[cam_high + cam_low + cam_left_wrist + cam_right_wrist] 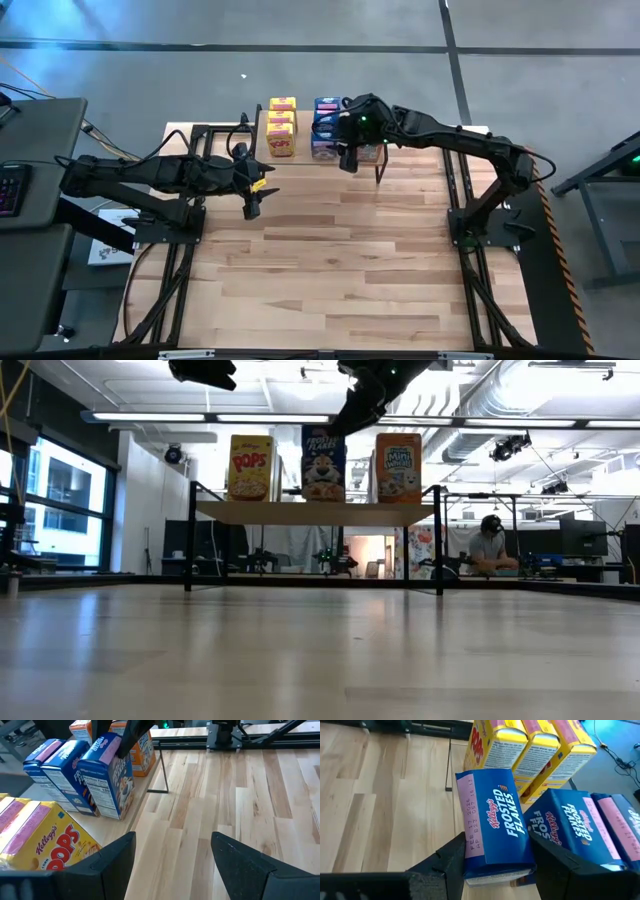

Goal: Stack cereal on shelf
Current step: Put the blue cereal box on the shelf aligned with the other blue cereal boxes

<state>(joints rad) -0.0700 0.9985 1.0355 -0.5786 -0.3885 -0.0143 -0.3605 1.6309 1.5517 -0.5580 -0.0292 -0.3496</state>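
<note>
Step in hand, as judged: seating the front blue box in the middle row of the shelf.

High view: the shelf sits at upper centre of the frame, carrying yellow cereal boxes on its left and blue boxes beside them. Orange boxes show in the low view at the shelf's right end.

The right gripper is at the shelf's front edge. In the right wrist view its fingers are clamped on either side of a blue Frosted Flakes box, at lower centre, just beside the other blue boxes.

The left gripper hangs over the table left of centre, fingers wide and empty.

Next move likely calls for squaring the box with its row, then releasing without tipping its neighbours.
</note>
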